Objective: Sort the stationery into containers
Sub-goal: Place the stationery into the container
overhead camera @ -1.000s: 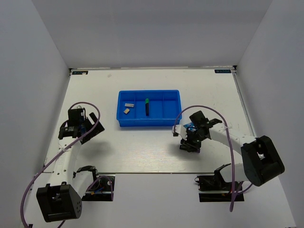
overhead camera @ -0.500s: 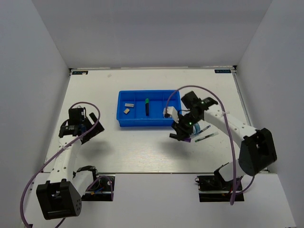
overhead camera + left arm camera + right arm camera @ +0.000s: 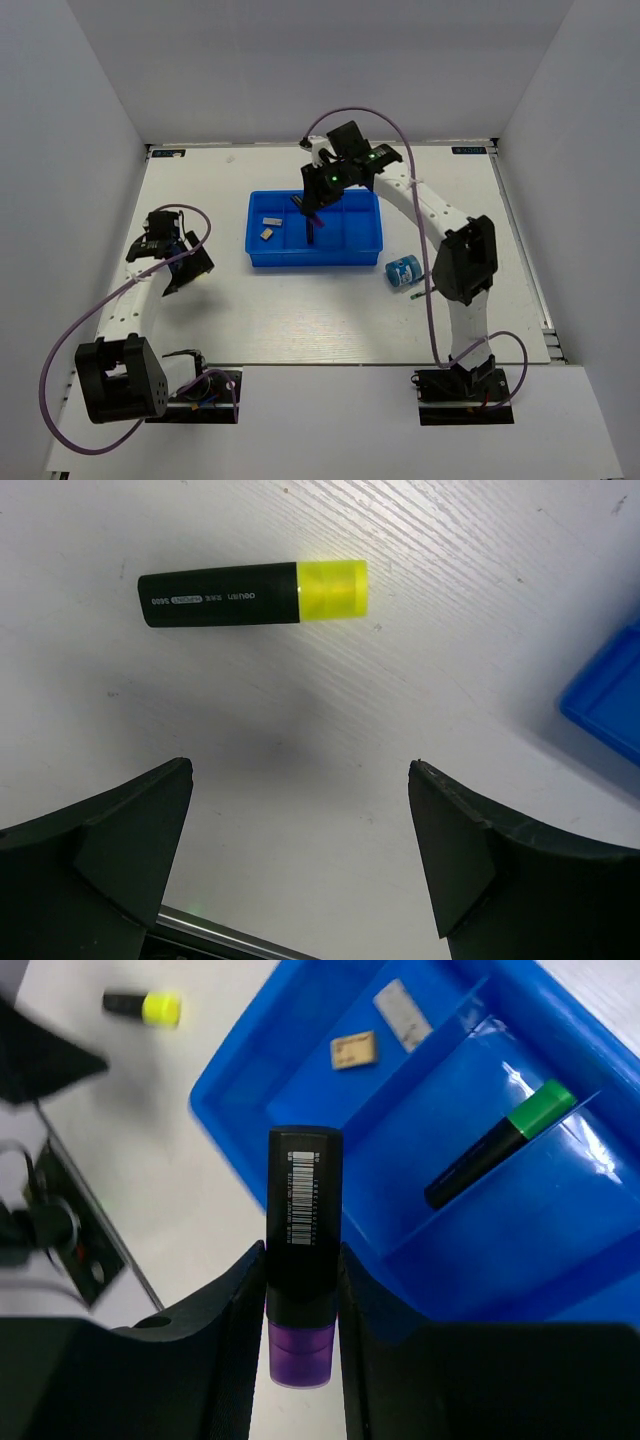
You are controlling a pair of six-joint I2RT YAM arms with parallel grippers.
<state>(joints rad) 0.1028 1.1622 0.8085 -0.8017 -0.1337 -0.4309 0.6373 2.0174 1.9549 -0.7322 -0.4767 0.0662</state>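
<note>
R gripper point(image 3: 312, 207) + purple marker point(image 3: 305, 1222) over tray point(image 3: 313, 261) mid; right compartments point(image 3: 360, 226) free.

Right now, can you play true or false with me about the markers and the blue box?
1. The right jaws are clamped on the purple-ended marker. True.
2. The green-ended marker lies on the table. False: it lies in one compartment of the blue tray.
3. The left jaws are shut on the yellow-ended marker. False: they stand wide open above it and do not touch it.
4. Two small erasers lie in the tray. True, both in its leftmost compartment.
5. The tape roll sits inside the tray. False: it sits on the table, to the right of the tray.
</note>
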